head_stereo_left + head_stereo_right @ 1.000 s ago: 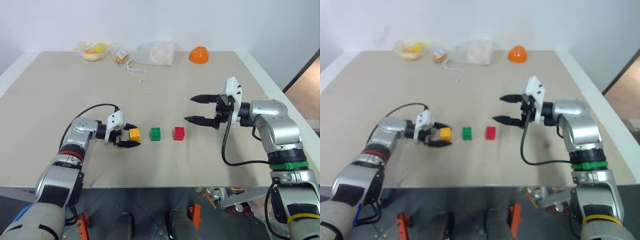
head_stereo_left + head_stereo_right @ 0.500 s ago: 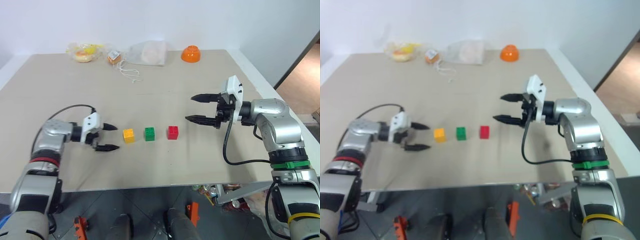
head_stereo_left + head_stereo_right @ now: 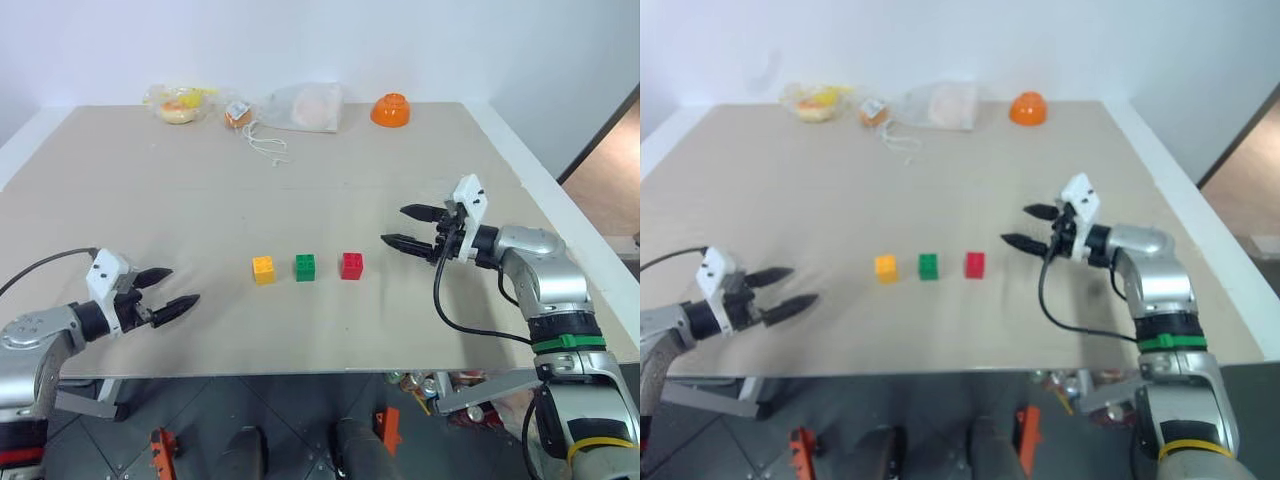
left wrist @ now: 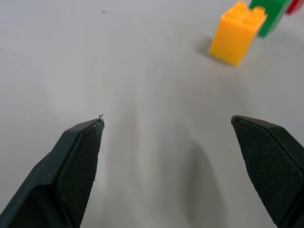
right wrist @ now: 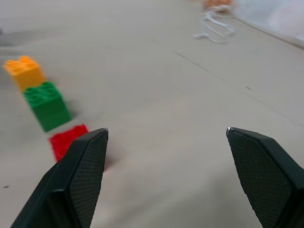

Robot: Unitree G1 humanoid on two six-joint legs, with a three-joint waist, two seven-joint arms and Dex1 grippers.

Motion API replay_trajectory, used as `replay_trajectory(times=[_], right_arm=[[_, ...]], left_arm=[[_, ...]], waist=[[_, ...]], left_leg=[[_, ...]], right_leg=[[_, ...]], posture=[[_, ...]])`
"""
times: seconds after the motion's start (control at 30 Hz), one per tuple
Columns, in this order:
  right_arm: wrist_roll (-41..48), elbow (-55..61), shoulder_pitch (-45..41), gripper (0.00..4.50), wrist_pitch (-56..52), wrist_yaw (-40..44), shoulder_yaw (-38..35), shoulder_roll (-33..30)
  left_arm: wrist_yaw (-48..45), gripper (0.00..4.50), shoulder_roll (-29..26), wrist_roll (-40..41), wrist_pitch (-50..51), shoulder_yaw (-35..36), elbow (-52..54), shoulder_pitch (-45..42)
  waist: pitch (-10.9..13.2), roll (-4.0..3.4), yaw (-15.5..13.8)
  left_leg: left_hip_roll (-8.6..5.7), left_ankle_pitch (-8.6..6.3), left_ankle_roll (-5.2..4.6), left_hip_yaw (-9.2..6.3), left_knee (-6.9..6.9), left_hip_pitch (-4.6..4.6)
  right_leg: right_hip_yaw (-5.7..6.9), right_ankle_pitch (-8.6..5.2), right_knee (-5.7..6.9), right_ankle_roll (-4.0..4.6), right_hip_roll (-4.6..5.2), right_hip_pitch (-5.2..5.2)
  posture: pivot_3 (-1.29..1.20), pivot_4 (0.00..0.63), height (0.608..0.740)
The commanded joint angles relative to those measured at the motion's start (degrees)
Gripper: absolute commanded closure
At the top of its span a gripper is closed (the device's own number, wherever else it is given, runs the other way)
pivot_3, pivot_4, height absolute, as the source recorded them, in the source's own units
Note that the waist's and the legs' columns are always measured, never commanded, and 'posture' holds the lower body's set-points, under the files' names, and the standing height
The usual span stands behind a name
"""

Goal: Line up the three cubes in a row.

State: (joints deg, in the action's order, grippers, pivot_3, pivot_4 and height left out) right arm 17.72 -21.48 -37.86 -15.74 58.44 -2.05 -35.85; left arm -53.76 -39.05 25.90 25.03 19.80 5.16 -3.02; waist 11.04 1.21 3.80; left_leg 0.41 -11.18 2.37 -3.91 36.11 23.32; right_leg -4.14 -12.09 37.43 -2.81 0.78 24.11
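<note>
Three studded cubes sit in a straight row on the beige table (image 3: 330,190): yellow-orange cube (image 3: 263,270) on the left, green cube (image 3: 305,267) in the middle, red cube (image 3: 351,265) on the right, with small gaps between them. My left gripper (image 3: 170,294) is open and empty, low over the table well left of the yellow cube. My right gripper (image 3: 409,227) is open and empty, a short way right of the red cube. In the left wrist view the yellow cube (image 4: 236,32) lies ahead of the spread fingers; in the right wrist view the red cube (image 5: 69,138) lies by one finger.
Along the table's far edge lie an orange bowl (image 3: 390,110), a clear plastic bag (image 3: 305,106), a bag of yellow food (image 3: 182,102), a small orange item (image 3: 238,113) and a white string (image 3: 266,145). The table's front edge runs below both grippers.
My left gripper has pulled back to the left, open. My right gripper has sunk lower towards the table. The cubes stay in their row.
</note>
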Motion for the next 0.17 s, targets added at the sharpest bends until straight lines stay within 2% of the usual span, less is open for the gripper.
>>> replay_trajectory(times=[0.03, 0.17], right_arm=[[2.0, 4.96, 2.97, 0.4, -1.29, -1.32, -2.69, 0.03], [2.99, 8.0, 5.45, 0.4, -3.01, -0.71, -3.22, -1.24]], left_arm=[[3.79, 0.05, 1.41, 2.78, 1.49, 2.86, 7.2, 3.66], [5.52, 0.05, 2.67, 3.56, 1.1, 2.31, 10.6, 6.63]], waist=[[0.0, 0.0, 0.04], [0.0, 0.0, 0.03]], left_leg=[[0.02, 0.0, 0.0, 0.02, 0.0, -0.02], [0.11, 0.0, 0.0, 0.08, -0.01, -0.02]], right_leg=[[-0.01, 0.0, 0.0, 0.01, -0.01, -0.01], [-0.06, 0.01, 0.0, 0.07, -0.13, 0.01]], posture=[[0.0, 0.15, 0.74], [0.0, 0.15, 0.74]])
